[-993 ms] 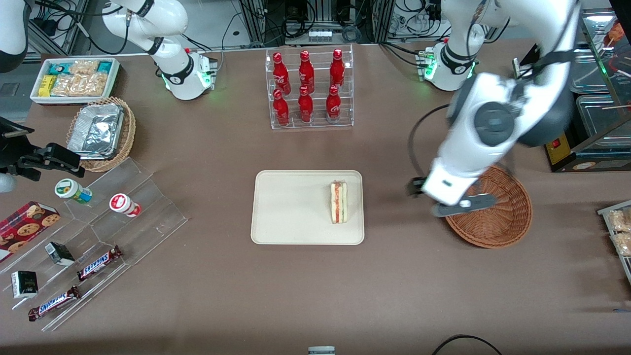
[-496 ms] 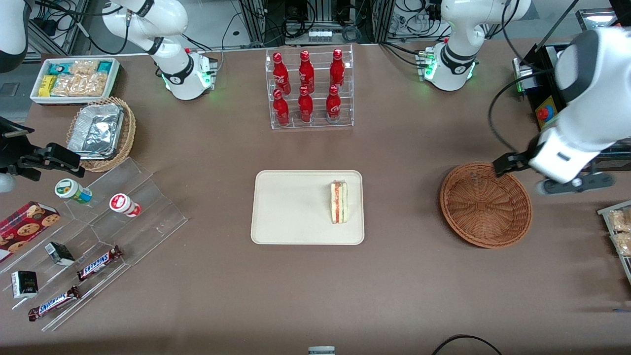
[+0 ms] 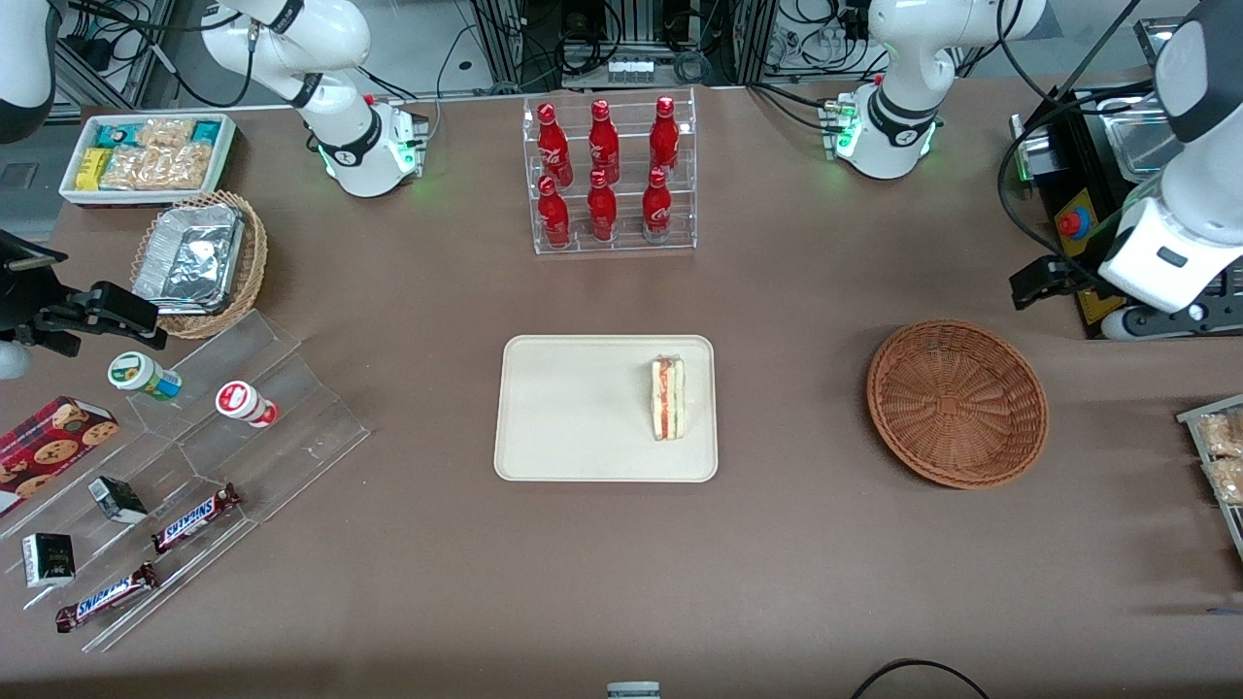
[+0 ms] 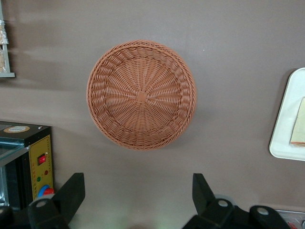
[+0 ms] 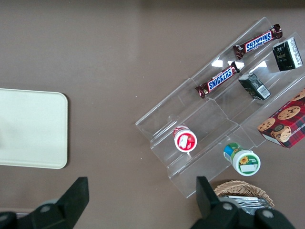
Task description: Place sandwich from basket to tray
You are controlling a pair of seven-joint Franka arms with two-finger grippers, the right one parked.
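Front view: triangular white-bread sandwich [image 3: 667,398] lies on the cream rectangular tray [image 3: 573,408], long axis toward the camera, round reddish-brown wicker basket [image 3: 957,403] empty, left gripper [image 3: 1156,316] now withdrawn farther off, well toward the working arm's end; left wrist view: gripper [image 4: 138,195] spread, apparently holding nothing.

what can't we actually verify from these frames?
- Sandwich in the left wrist view: cut off by the frame edge, with most of the tray. Right wrist view shows bare tray.
- Gripper: open and empty, above the table near the basket; in the front view the arm's white wrist housing partly hides it.
- Small black boxes on the acrylic stand: labels too small to read.
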